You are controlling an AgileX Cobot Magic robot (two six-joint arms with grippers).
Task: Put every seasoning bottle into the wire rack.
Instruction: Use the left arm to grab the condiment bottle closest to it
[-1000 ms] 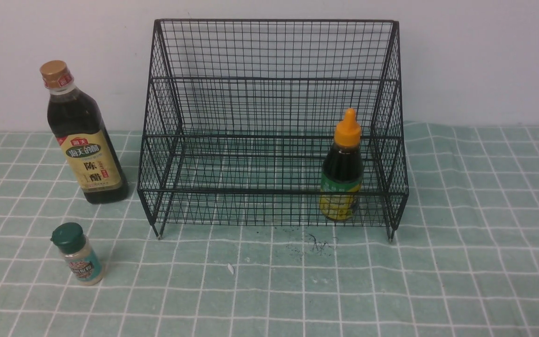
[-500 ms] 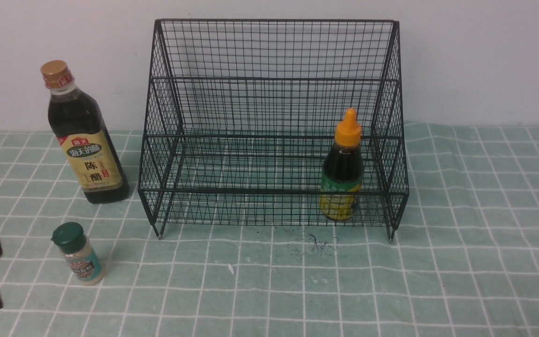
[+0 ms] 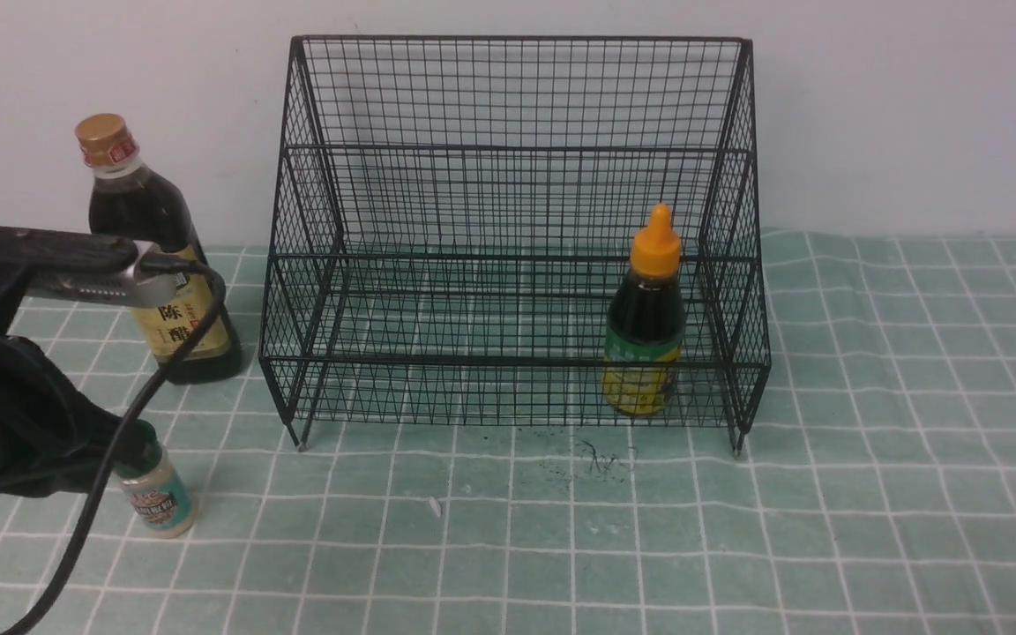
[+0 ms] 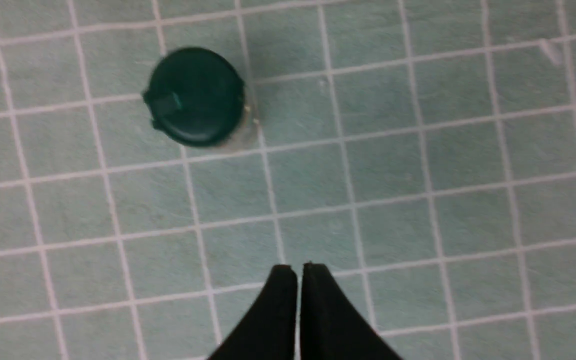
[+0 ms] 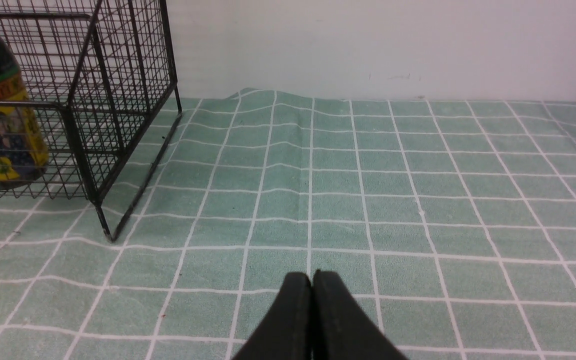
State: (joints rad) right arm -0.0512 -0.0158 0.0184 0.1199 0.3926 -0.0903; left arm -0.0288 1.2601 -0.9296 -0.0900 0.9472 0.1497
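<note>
The wire rack (image 3: 473,360) is thin black metal mesh, standing on a matt, faintly rumpled green cloth (image 3: 870,441). The vinegar bottle (image 3: 133,207) and the orange-capped bottle (image 3: 645,309) look glossy and smooth. The shaker jar (image 3: 160,498) has a smooth, slightly shiny plastic lid.

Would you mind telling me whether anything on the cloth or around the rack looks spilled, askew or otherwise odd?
Only small things: dark specks mark the tablecloth just in front of the wire rack, a white scrap lies a little nearer, and the cloth is rucked up by the rack's right side.
</note>
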